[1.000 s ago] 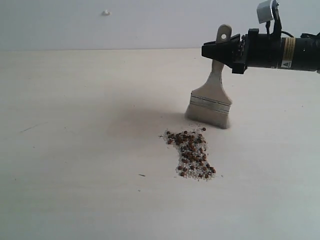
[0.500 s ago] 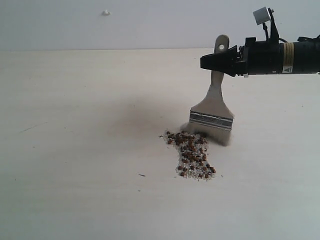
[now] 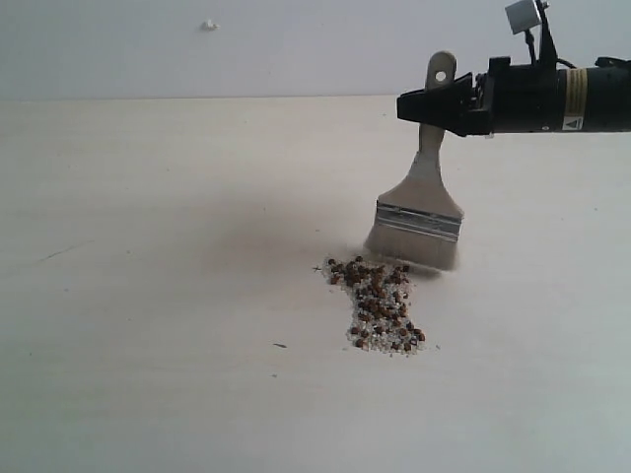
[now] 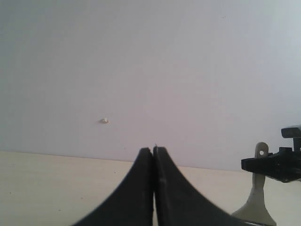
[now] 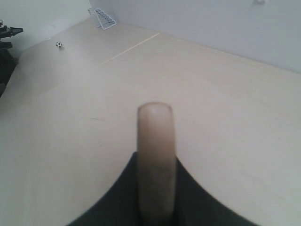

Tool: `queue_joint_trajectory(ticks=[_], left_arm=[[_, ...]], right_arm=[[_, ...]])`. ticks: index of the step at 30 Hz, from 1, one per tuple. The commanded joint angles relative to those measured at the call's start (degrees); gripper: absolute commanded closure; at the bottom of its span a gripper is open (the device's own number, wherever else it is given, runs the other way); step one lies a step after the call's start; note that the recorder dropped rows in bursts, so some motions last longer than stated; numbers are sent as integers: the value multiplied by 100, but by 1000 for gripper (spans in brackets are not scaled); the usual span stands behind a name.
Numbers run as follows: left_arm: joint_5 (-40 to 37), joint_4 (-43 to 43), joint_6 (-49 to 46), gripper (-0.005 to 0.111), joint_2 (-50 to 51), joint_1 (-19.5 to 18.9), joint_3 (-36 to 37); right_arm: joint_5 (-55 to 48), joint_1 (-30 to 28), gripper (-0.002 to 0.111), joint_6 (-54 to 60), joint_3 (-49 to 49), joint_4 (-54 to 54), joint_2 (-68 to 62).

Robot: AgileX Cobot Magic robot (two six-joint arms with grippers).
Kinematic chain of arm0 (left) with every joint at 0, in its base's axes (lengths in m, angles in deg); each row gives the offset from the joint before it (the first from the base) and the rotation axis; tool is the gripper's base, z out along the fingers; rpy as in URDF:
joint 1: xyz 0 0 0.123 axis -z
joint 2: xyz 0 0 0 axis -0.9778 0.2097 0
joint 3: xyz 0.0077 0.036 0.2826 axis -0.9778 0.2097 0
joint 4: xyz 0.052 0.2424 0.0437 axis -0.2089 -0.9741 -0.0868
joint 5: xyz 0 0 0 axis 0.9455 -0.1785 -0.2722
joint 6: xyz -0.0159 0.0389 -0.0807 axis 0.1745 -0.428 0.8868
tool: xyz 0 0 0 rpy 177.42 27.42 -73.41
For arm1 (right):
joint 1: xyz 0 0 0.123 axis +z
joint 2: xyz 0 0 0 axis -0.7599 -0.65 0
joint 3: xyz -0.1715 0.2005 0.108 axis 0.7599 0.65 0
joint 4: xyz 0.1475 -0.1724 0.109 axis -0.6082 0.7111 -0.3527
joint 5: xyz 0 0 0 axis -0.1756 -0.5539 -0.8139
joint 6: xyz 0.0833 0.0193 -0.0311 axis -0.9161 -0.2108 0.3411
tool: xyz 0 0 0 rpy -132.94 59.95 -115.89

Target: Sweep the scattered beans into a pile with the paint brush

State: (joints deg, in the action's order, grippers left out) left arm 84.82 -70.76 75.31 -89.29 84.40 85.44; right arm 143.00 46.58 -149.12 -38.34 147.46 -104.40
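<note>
One brush (image 3: 422,192), clamped high on the handle (image 3: 430,148) by right gripper (image 3: 426,103), jaws drawn in close on the wood, holed end poking out above. Gripped that far up probably to keep the arm well above the table (image 3: 148,296) and to let the bristles (image 3: 412,248) flex. Held nearly upright with a slight lean, ferrule (image 3: 419,220) clear of the surface, bristle tips down at the far end of the pile (image 3: 380,305), touching or just short of the nearest beans (image 3: 345,268); hard to say which through the blur. Placed there, by the look of it, to pull that wider far edge inward. Gathered already into one narrow mound of brown grains and whitish crumbs, longer than wide, with hardly a stray beside it. Close to finished, then, with only tightening left. Left gripper (image 4: 154,153) shut tight, jaws pressed together on nothing, pointed at the wall (image 4: 150,61) and kept well off to one side, presumably out of the sweep's way.
</note>
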Motion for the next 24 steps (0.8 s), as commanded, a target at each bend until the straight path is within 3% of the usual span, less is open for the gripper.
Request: queue_joint_trajectory(ticks=[1, 6, 14, 18, 24], left_arm=[[7, -23, 17, 107, -35, -5, 29], [7, -23, 17, 107, -35, -5, 29], [7, -23, 17, 107, -35, -5, 29], [7, -23, 17, 107, -35, -5, 29], [7, -23, 17, 107, -35, -5, 29]], right_arm=[[28, -15, 108, 296, 170, -212, 383], [28, -15, 108, 1309, 1020, -1142, 947], [28, -2, 108, 1993, 2168, -2233, 1616], [28, 344, 108, 2358, 2832, -3261, 1695], [28, 1385, 108, 2850, 3592, -5668, 1695]])
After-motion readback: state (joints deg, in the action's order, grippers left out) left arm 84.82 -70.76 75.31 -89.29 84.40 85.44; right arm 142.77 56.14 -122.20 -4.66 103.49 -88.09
